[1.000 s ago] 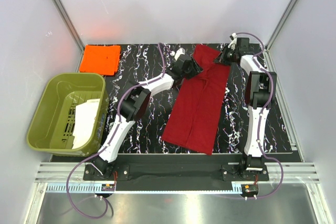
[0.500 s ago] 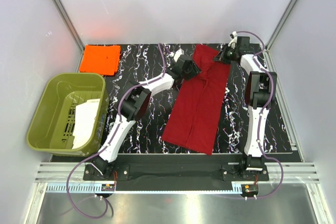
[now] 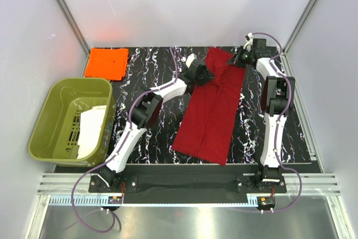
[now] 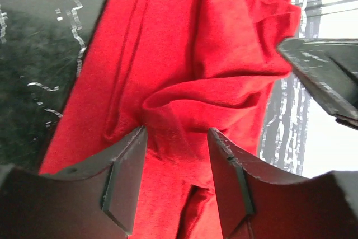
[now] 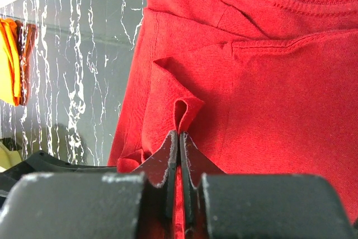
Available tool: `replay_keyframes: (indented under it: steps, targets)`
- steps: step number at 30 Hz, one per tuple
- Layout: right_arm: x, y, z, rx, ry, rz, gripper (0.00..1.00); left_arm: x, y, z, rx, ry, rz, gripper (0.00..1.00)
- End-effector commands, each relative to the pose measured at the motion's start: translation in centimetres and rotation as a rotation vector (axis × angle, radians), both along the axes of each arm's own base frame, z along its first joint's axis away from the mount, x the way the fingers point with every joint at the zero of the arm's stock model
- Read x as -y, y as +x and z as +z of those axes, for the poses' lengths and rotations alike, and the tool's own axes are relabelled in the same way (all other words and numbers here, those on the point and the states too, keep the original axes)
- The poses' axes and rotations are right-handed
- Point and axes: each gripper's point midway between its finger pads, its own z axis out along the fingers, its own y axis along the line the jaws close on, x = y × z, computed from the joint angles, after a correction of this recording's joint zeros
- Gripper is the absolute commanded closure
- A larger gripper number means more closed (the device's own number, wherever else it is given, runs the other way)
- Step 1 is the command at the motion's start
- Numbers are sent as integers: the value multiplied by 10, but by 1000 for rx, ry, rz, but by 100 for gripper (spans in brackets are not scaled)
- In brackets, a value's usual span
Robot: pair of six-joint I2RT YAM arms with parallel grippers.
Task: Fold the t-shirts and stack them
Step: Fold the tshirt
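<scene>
At the left a green tub [image 3: 56, 110] is seen on the desk [image 3: 151, 71]. In the tub a white sheet [image 3: 92, 130] is propped against the right wall (whether cloth or paper cannot be told); nothing else can be made out in it.

Behind the tub, at the desk's far left corner, the orange t-shirt [image 3: 106, 62] is laid flat and folded, well apart from both arms.

The left hand [image 4: 176, 138] is reached out to the far left edge of the red t-shirt [image 3: 212, 110]. Its fingers [image 4: 126, 177] are held apart, with a raised ridge of red cloth between the tips; whether the cloth is squeezed cannot be told.

The red t-shirt is spread as a long strip on the middle of the desk, slanting from the near edge up to the far right.

At the far right the fingers of the right hand [image 5: 179, 138] are pressed together, clamped on a small pinched fold of the red t-shirt near its collar end.
</scene>
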Motion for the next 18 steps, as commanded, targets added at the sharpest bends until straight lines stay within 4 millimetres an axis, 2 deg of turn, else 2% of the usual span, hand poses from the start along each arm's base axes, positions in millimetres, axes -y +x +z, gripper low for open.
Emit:
replay_keyframes:
  steps: [1,6,9,10,13,18]
  targets:
    - [-4,12,40,100,24,17,94,-4,4,25,51,-3,32,47]
    - [-6,13,42,102,36,15,94,0,9,22,44,-18,25,54]
    - [-5,14,42,102,35,13,94,0,13,26,67,-13,16,68]
    - [-5,14,42,101,33,10,94,2,13,29,71,-14,4,77]
    - [-2,17,40,93,22,-5,94,3,13,38,107,16,-26,88]
    - [1,24,43,81,20,-37,94,8,2,52,160,75,-83,92]
